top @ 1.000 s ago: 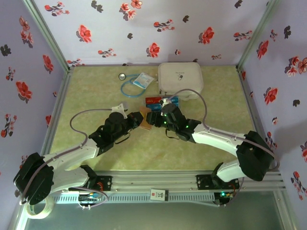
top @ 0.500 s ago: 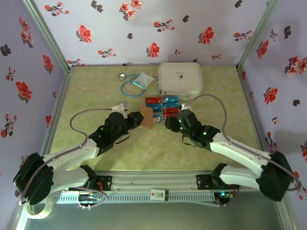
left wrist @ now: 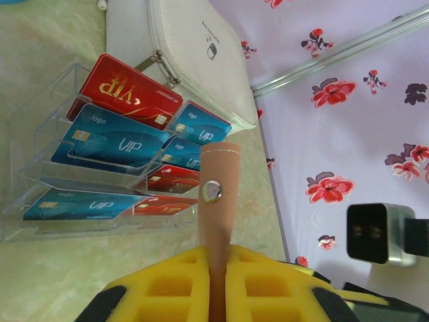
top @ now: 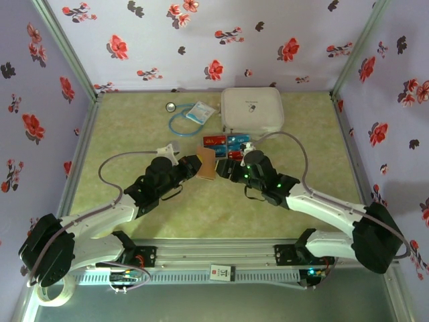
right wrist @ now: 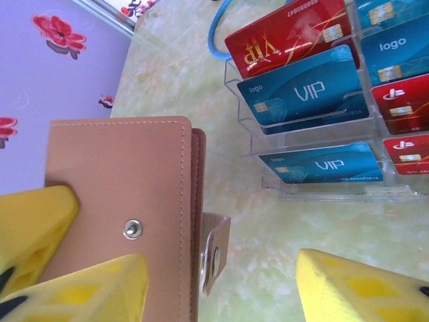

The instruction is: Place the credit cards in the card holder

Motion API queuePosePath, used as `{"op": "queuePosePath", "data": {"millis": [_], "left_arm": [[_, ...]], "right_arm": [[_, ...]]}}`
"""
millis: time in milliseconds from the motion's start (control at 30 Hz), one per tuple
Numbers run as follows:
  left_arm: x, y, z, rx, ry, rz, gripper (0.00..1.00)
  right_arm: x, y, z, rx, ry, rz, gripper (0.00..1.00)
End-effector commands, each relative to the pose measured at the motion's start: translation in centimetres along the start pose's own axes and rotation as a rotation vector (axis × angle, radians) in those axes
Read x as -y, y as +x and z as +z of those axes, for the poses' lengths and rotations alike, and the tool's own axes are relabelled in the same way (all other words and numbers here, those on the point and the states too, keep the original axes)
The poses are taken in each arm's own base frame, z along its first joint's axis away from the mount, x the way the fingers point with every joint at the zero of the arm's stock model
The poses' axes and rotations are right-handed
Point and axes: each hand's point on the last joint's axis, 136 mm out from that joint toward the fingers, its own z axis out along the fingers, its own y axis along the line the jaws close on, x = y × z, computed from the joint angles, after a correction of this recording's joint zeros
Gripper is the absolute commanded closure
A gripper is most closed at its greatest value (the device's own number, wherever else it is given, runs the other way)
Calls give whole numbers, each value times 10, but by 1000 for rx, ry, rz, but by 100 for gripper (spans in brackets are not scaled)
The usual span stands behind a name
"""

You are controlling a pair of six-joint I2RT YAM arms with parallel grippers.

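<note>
The card holder (top: 208, 163), a pinkish-brown leather wallet with a metal snap, is held upright on edge above the table. My left gripper (top: 197, 166) is shut on its near edge (left wrist: 218, 181), yellow pads pressed to both faces. The credit cards (top: 226, 143), red and blue with "VIP" print, sit in a clear tiered rack (left wrist: 40, 171) just beyond the wallet. My right gripper (right wrist: 221, 268) stands open beside the wallet (right wrist: 120, 201). The wallet's edge and loose snap tab (right wrist: 216, 251) lie between its fingers, and its left finger overlaps the wallet's face.
A large white zip case (top: 251, 109) stands behind the card rack. A blue cable loop with a white packet (top: 194, 113) and a small round disc (top: 171, 106) lie at the back left. Flowered walls close in the table on three sides.
My right arm swung out to the right, then came back in beside the wallet, with its jaws wider. The left arm and the wallet have stayed put.
</note>
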Motion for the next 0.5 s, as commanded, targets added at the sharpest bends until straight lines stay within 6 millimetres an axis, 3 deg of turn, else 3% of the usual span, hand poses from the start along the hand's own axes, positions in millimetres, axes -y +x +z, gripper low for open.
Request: {"op": "queuePosePath", "data": {"millis": [0, 300, 467], "left_arm": [[15, -2, -1, 7, 58, -1, 100], [17, -3, -1, 8, 70, -3, 100], [18, -3, -1, 7, 74, -4, 100]], "right_arm": [[-11, -9, 4, 34, -56, 22, 45], [17, -1, 10, 38, 3, 51, 61], [16, -1, 16, 29, -8, 56, 62]]}}
